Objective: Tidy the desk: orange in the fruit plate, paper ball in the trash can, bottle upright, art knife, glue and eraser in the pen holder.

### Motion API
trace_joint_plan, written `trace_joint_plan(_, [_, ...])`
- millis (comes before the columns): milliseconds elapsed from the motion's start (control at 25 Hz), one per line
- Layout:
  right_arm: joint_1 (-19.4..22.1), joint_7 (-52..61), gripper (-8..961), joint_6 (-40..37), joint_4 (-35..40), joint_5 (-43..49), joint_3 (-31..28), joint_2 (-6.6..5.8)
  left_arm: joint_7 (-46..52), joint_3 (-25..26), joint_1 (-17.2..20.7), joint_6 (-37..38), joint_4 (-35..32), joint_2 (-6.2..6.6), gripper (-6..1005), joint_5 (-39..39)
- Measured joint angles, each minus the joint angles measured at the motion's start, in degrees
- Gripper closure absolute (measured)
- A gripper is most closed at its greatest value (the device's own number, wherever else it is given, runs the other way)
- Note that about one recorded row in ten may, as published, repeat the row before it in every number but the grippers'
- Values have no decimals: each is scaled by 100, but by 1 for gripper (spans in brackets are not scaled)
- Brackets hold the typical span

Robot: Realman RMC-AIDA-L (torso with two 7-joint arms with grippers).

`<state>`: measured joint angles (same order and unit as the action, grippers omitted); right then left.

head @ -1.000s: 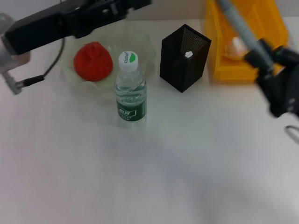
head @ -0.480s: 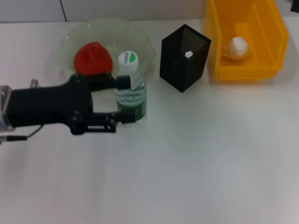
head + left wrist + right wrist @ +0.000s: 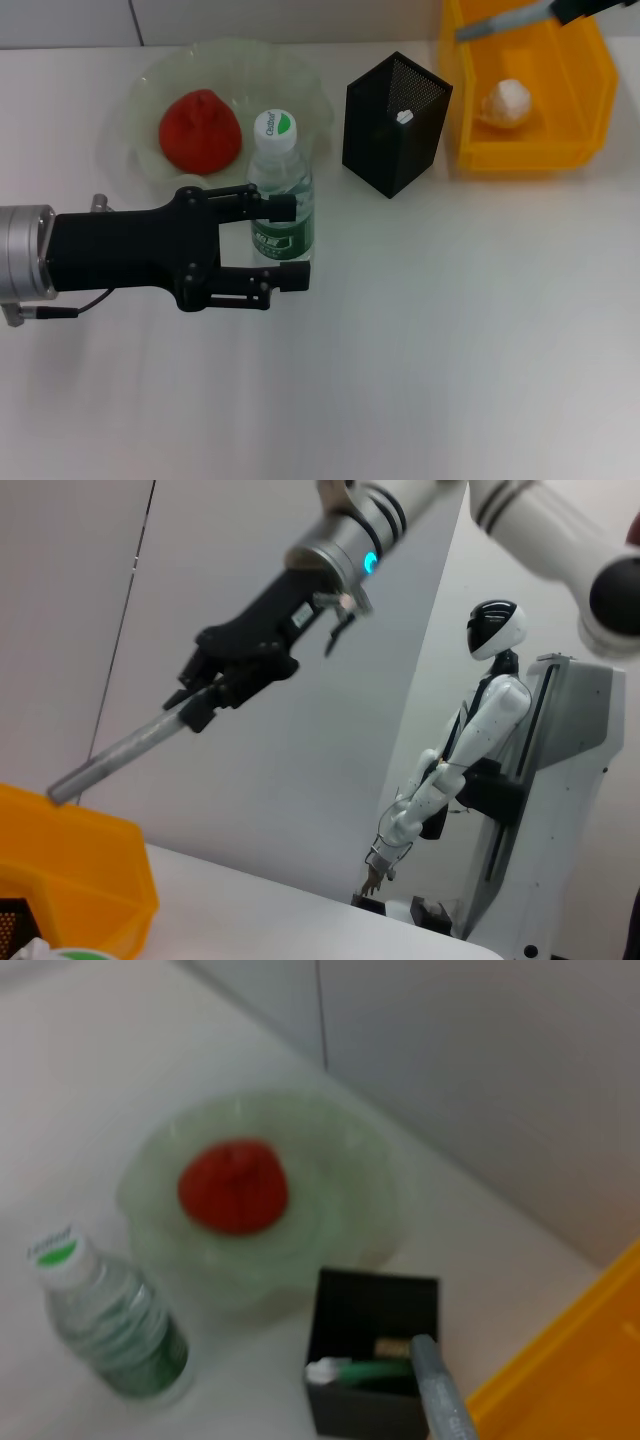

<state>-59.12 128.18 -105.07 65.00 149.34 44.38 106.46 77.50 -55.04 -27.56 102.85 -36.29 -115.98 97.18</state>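
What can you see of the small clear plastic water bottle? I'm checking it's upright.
The small clear plastic water bottle stands upright on the white desk, with a white cap bearing a green mark and a dark green label around its lower body. It is just in front of the pale-green glass fruit plate. The left gripper is near it, open.

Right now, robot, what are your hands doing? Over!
Left gripper jaws open near the upright bottle. Right gripper raised, gripping a grey rod over the trash can. Orange in fruit plate. Nothing blocking.
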Motion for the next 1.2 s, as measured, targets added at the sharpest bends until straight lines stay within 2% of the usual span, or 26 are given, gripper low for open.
trace_joint_plan(120, [-626, 23, 800, 152, -638, 602, 275, 108, -2, -2, -10, -3, -2, -22, 186, 42])
trace_joint_plan(160, [-942, 41, 800, 311, -1083, 903, 428, 188, -2, -3, -11, -2, -2, -25, 186, 45])
trace_joint_plan(200, [-942, 41, 800, 311, -1083, 903, 428, 188, -2, -4, -11, -4, -1, -30, 186, 48])
trace_joint_plan(320, [-1148, 56, 799, 653, -1405, 1133, 642, 356, -8, -6, -10, -12, 11, -48, 186, 51])
trace_joint_plan(560, [-1217, 70, 800, 1563, -1856, 1184, 1085, 630, -16, -7, 16, -12, 1, -96, 186, 54])
trace_joint_plan(840, [-1272, 52, 800, 2075, -2307, 1185, 1152, 676, -19, -7, 19, -19, 2, -112, 186, 56])
trace_joint_plan(1080, [-1100, 15, 798, 2151, -1986, 1148, 1156, 782, -21, -7, 13, -20, 12, -112, 186, 56])
trace_joint_plan(1160, [-859, -27, 736, 2062, -1506, 1108, 1109, 884, -22, -6, -2, -22, 20, -111, 186, 56])
trace_joint_plan(1200, [-859, -27, 705, 2062, -1506, 1108, 1109, 884, -23, -6, -4, -27, 21, -107, 186, 55])
